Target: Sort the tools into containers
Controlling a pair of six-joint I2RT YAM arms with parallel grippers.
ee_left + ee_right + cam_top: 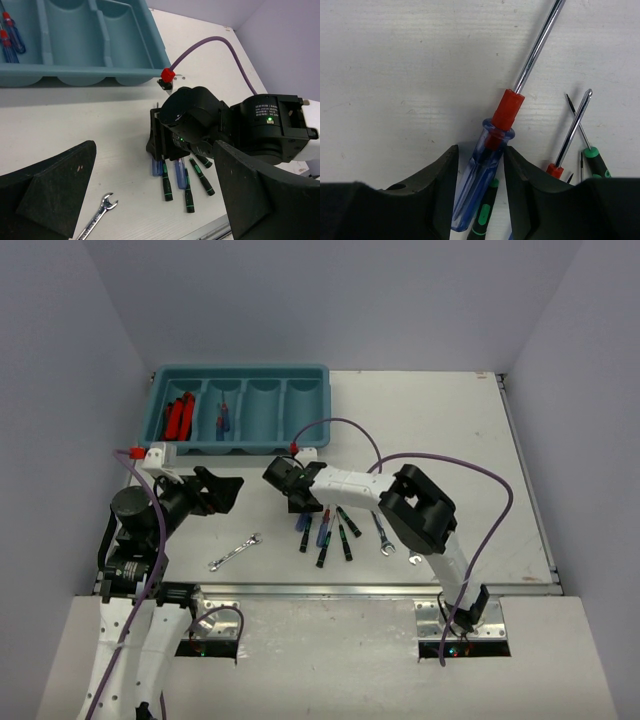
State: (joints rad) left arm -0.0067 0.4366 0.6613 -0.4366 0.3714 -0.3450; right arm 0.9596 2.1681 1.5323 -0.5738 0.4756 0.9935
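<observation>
Sorting's approx a third thru: red pliers (180, 415) & 2 blue screwdrivers (222, 420) are lying in the tray (240, 372), left two compartments. Loose screwdrivers (345, 540) + 3 wrenches (235, 552) are waiting on the surface (450, 440). Right tool (480, 150) is straddling a blue-handled screwdriver (475, 185), can't tell if clamped; left tool (215, 490) is hanging released, empty.

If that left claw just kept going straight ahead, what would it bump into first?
Probably the right arm's black gripper, low over the screwdrivers; depth is hard to judge.
</observation>
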